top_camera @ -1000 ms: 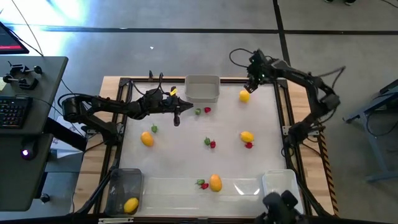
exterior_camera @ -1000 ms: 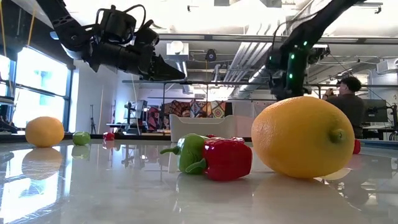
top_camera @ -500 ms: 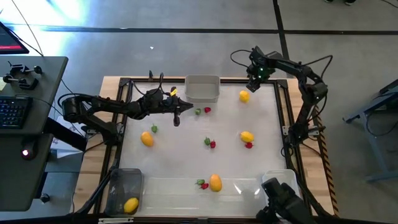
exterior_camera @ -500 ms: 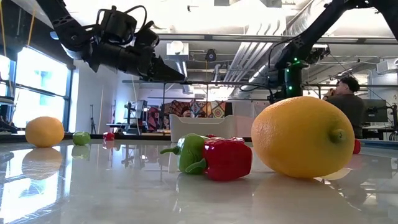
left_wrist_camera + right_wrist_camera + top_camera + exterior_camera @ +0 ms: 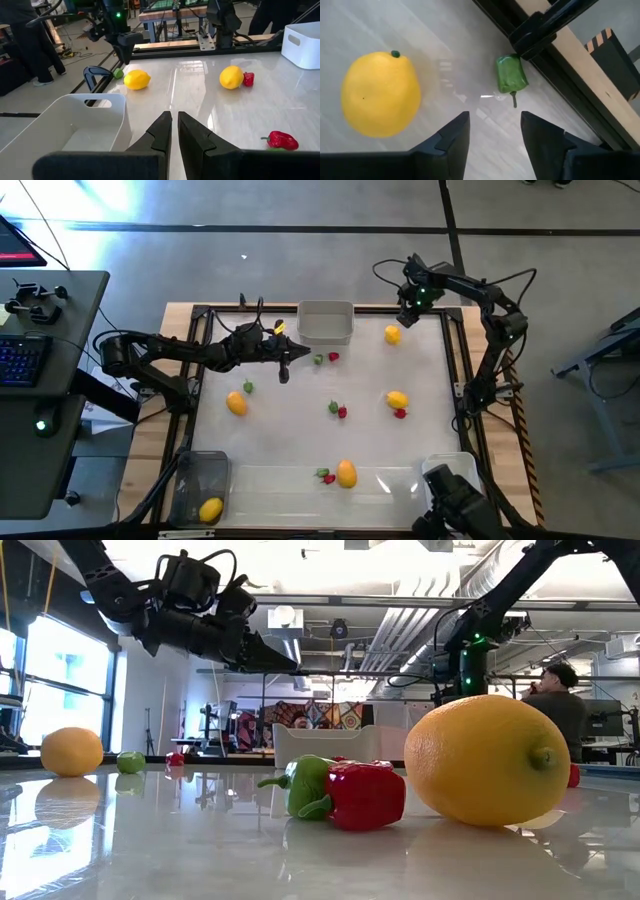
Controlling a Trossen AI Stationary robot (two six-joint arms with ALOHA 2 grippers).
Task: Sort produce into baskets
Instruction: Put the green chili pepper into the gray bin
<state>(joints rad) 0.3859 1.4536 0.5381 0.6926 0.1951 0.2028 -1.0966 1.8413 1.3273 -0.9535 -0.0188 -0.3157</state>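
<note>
Right gripper [image 5: 492, 132], fingers parted and empty, hovers between lemon [image 5: 379, 94] and green piece [image 5: 511, 75]; closing here would touch neither.

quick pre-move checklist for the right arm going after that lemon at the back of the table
1. Right gripper jaws apart enough for a grab: ok, a gap shows between them.
2. Gripper over the lemon: not ok, it lies off to one side.
3. Green pepper clear of the lemon: ok, apart, near the table frame.
4. Pale grey basket free to receive: ok, nothing seen in it.
5. Left gripper out of the way: ok, shut, beside the basket, away from the lemon.
</note>
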